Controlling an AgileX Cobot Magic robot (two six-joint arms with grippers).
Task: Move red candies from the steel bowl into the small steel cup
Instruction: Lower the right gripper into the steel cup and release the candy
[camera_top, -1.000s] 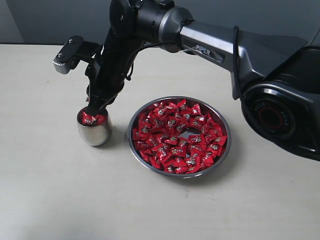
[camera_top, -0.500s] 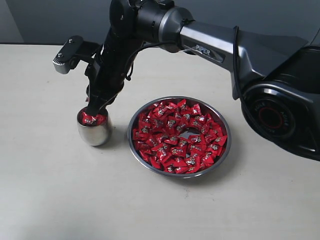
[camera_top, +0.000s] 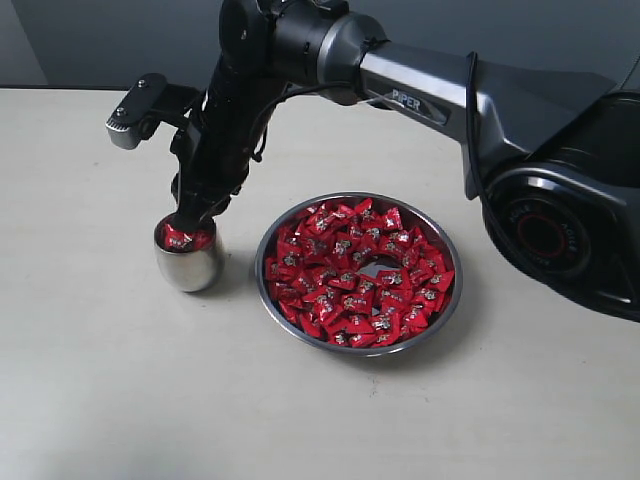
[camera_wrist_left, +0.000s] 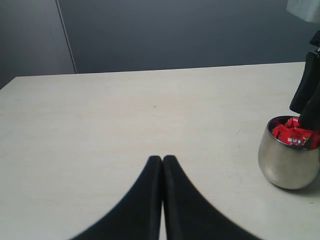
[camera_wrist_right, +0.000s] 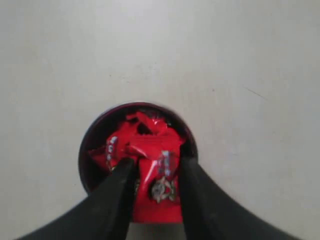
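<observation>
Blocking part of small steel cup (camera_top: 188, 265) mouth, right gripper (camera_wrist_right: 157, 162) releases red candy (camera_wrist_right: 156, 192) over it; left gripper (camera_wrist_left: 162, 159) closed.

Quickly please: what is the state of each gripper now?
Left gripper: closed, holding nothing.
Right gripper: opening, releasing a red candy, over the cup.

Exterior looks down, wrists close, all showing the cup (camera_top: 188, 262).
</observation>
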